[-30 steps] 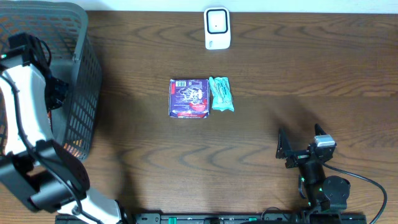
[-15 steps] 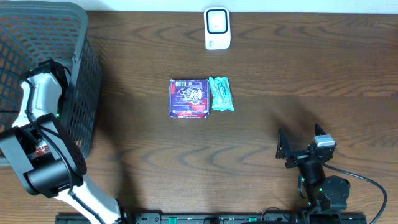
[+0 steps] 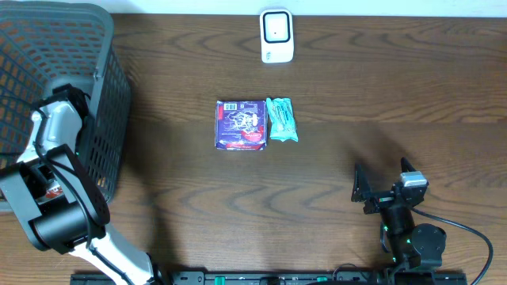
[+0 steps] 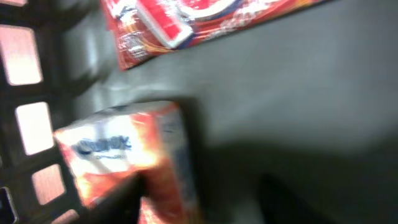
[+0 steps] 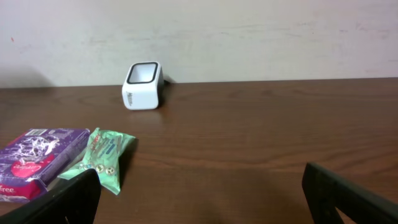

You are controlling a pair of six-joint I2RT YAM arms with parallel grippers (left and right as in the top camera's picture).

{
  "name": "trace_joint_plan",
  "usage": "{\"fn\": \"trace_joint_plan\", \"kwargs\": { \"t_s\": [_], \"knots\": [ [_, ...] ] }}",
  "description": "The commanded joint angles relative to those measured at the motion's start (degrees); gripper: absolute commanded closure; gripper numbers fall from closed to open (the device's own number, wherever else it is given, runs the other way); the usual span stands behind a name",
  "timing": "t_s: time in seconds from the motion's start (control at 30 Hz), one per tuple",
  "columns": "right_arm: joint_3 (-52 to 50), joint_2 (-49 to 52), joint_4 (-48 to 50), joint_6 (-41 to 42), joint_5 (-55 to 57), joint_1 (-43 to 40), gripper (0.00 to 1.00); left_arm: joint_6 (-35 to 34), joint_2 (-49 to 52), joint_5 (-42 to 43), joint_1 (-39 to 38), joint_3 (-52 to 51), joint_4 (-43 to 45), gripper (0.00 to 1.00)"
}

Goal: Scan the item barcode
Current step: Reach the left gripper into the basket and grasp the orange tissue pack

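Item first: a small orange-and-white cardboard carton [image 4: 124, 155] sits on the dark floor of the grey plastic mesh basket [image 3: 111, 103] at the left end of the table, close against the slotted wall, with a flat red-and-white printed packet [image 4: 186, 25] just beyond it. My left gripper [image 4: 199, 202] is down inside the basket right over the carton, about half open and closing, but the wrist view is too smeared for me to tell whether my fingers have the box at all. To do this pick well, I judge I should straddle the carton across its narrow faces, keep clear of the wall and the red packet, and seat it squarely so the barcode face is not under a finger. Well away, at the far edge of the brown wooden table [image 3: 396, 87], stands the small white scanner [image 3: 276, 36]; the lift must clear the basket rim before heading there. My right gripper [image 5: 202, 186] rests wide apart and empty near the front edge.
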Motion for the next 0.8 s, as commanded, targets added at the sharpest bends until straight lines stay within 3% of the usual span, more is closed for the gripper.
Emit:
{"fn": "trace_joint_plan", "kwargs": {
  "t_s": [0.0,0.2,0.37,0.57,0.77],
  "knots": [
    [-0.1,-0.3,-0.2,0.5,0.4,-0.4,0.01,2.5,1.0,0.2,-0.1,-1.4,0.0,0.92],
    [-0.1,-0.3,-0.2,0.5,0.4,-0.4,0.01,10.0,-0.5,0.2,-0.1,1.1,-0.6,0.92],
    [-0.1,-0.3,-0.2,0.5,0.4,-0.4,0.01,11.2,-5.8,0.2,-0.1,2.6,-0.2,0.93],
    [-0.1,-0.3,-0.2,0.5,0.4,-0.4,0.01,15.6,-16.1,0.3,-0.2,6.1,2.9,0.93],
    [-0.1,-0.3,-0.2,0.5,0.4,-0.4,0.01,15.6,-29.8,1.3,-0.3,6.3,6.7,0.93]
  ]
}}
